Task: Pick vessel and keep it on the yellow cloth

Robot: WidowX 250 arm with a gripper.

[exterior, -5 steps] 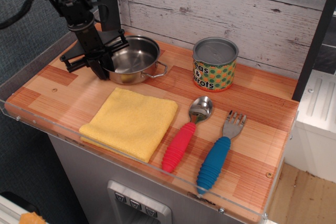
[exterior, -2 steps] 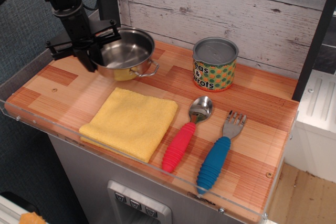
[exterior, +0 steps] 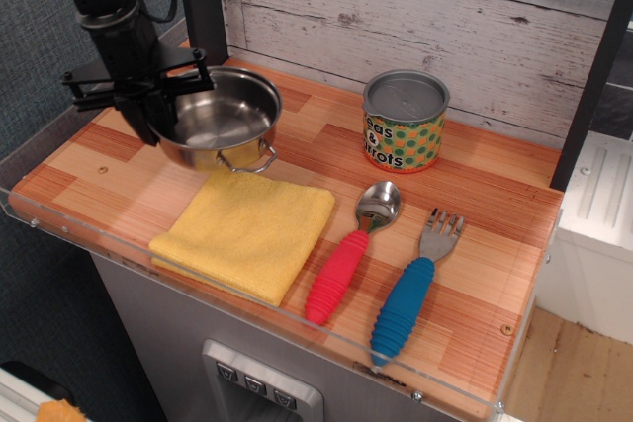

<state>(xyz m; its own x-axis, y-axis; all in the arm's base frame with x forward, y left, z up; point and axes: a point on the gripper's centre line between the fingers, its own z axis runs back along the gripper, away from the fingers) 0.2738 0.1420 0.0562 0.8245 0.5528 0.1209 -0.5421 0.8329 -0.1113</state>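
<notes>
We're looking at a striped wood-grain counter [exterior: 495, 244] lying under the black gripper [exterior: 148, 111]. A soft, folded yellow cloth [exterior: 247, 229] is sitting below and right of it. The gripper is clamping the left rim of the shiny round steel vessel [exterior: 218, 118], hanging tilted just above the cloth's far edge. Further right, a dotted tin can [exterior: 406, 122] is standing.

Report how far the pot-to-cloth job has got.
Done: the tool is shut on the rim of the shiny round steel pot and holds it off the wooden counter. In hand: carrying it toward the folded yellow terry cloth. Left: bring it fully over the cloth, lower it and release.
</notes>
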